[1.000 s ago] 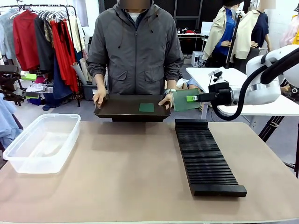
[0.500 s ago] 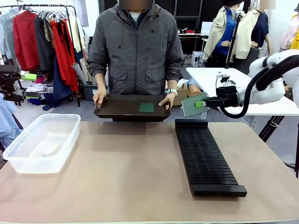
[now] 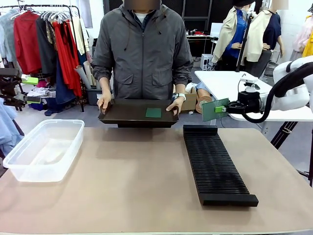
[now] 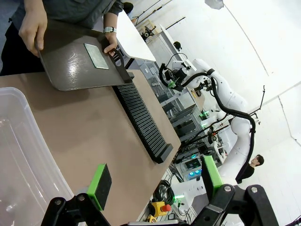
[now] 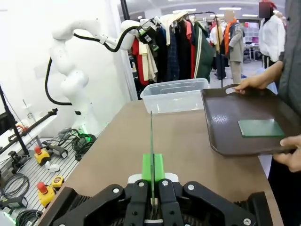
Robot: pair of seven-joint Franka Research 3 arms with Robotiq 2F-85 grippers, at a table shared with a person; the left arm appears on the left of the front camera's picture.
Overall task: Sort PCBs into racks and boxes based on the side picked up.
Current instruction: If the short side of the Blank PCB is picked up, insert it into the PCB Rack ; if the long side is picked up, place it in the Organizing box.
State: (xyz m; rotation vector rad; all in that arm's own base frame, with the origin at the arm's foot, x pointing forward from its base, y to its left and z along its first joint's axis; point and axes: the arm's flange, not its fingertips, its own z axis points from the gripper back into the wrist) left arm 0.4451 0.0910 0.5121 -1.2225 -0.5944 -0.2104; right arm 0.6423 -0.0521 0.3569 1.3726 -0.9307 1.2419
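While left fingers [image 4: 99, 186] gape, right fingers [image 5: 146, 172] clamp a thin green PCB [image 3: 209, 110] near the ribbed rack [image 3: 215, 164].

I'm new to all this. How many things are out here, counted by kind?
PCBs: 2 (one on the tray, another PCB in the right gripper)
Black rack: 1
Clear box: 1
Dark tray: 1
Total: 5
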